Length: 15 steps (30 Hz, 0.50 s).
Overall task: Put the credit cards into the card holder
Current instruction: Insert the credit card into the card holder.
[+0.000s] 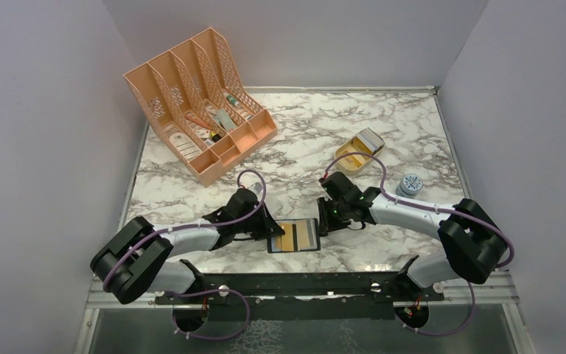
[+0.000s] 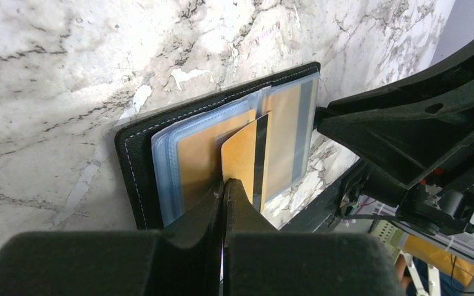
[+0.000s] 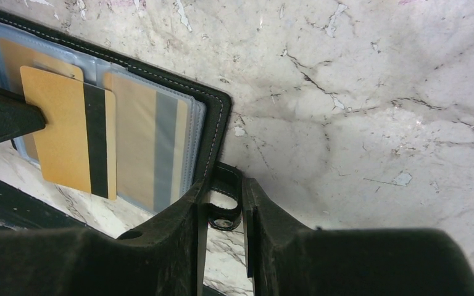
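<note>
The marble table [image 1: 383,133] fills the middle of the overhead view. The left arm [image 1: 184,240] and right arm [image 1: 413,210] reach in from the near edge and meet near its front centre. A peach organiser [image 1: 199,103] stands at the far left with small items in its compartments. A gold tin [image 1: 360,151] lies open beyond the right arm, with a round grey cap [image 1: 410,184] near it to the right.

The holder [image 1: 295,236] lies open and flat on the table between the two grippers, with its clear sleeves facing up. In the left wrist view its black stitched edge [image 2: 136,160] frames the sleeves; in the right wrist view that edge [image 3: 216,117] runs along the far side.

The left gripper [image 2: 224,188] is pinched tight on the left edge of a tan-orange card [image 2: 244,160] with a black stripe. The card [image 3: 68,135] lies over the sleeves near the fold and overhangs the holder's near edge. Whether any part of it is inside a sleeve cannot be told. Two sleeved cards [image 3: 154,148] are tucked in already: one is plain tan on the left page, and one is tan with a grey stripe on the right page.

The right gripper [image 3: 225,197] has its jaws set narrow around the tab [image 3: 225,206] at the holder's right end, with a finger close on each side.
</note>
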### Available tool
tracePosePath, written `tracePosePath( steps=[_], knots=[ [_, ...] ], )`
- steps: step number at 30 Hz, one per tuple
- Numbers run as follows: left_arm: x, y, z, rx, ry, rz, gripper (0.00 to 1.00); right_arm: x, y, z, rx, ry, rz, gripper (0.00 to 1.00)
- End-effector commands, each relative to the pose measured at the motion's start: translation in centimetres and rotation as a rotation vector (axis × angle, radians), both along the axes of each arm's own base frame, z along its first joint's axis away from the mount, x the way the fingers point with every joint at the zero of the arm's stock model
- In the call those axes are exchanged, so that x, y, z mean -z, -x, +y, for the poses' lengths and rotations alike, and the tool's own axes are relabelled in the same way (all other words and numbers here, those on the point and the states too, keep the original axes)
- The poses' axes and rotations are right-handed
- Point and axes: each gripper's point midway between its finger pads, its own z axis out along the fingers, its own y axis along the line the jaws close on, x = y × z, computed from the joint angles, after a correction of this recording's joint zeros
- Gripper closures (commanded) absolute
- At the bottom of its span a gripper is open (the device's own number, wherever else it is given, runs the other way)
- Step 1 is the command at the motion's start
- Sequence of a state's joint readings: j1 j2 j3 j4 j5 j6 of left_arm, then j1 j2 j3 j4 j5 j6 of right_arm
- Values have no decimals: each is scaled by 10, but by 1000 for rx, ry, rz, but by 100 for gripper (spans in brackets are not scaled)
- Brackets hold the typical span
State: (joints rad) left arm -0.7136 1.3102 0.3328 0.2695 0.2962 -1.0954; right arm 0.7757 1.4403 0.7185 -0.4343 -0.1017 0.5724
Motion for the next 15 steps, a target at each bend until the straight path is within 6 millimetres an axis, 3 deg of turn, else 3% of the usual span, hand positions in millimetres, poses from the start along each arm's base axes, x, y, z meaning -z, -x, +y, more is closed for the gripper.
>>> tracePosePath(
  steps=[1,15],
  knots=[
    [5,-11,13,-16,-99,-56,100,1,3,3,2,-5,-2,75],
    [5,-11,6,15,-79,-65,100,2,6,7,-6,-18,6,76]
  ],
)
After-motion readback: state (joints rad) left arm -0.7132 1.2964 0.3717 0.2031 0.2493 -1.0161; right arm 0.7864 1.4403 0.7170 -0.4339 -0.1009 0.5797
